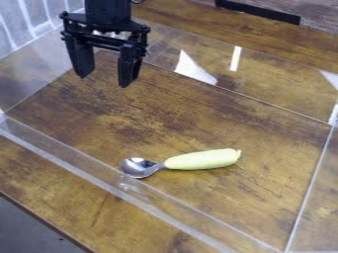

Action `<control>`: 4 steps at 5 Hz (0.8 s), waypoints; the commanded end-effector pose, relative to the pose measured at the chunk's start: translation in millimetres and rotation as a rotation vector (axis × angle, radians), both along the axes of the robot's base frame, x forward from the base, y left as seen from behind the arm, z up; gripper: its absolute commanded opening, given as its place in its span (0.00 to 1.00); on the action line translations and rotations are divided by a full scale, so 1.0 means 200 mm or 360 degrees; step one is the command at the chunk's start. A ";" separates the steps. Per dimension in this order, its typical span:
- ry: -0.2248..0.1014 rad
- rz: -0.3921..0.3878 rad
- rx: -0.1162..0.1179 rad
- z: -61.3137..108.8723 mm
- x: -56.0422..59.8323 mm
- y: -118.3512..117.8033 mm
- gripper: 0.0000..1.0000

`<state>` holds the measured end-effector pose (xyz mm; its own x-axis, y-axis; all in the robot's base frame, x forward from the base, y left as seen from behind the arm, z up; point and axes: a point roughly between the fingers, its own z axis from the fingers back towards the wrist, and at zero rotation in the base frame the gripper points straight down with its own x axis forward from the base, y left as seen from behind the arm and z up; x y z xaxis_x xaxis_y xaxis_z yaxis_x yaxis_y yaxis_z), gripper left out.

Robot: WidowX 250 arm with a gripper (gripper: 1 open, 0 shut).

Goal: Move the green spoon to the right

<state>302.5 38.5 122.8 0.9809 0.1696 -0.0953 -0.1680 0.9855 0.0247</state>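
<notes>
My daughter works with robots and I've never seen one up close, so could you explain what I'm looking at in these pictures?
The dark machine at the top is a robot arm, seen only in part. At its lower end is the gripper, its hand: two black fingers pointing down, spread apart, with nothing held between them.

All the pictures come from one camera, which looks down at an angle from outside the work area; none is taken from the arm itself.

The surface is a brown wooden table, with see-through panels around the work area. On it lies a spoon with a thick yellow-green handle and a shiny metal bowl, the bowl towards the left of the picture. The task is to move it to the right; the fingers are away from it.
</notes>
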 end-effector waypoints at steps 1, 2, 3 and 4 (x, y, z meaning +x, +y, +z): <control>-0.0051 -0.0019 0.0010 0.04 -0.01 -0.01 1.00; -0.0044 -0.0036 0.0014 0.02 -0.02 -0.03 1.00; -0.0044 -0.0056 0.0020 0.00 -0.04 -0.04 1.00; -0.0039 -0.0063 0.0020 0.00 -0.05 -0.04 1.00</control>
<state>289.3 34.6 103.3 0.9795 0.1484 -0.1362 -0.1452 0.9889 0.0328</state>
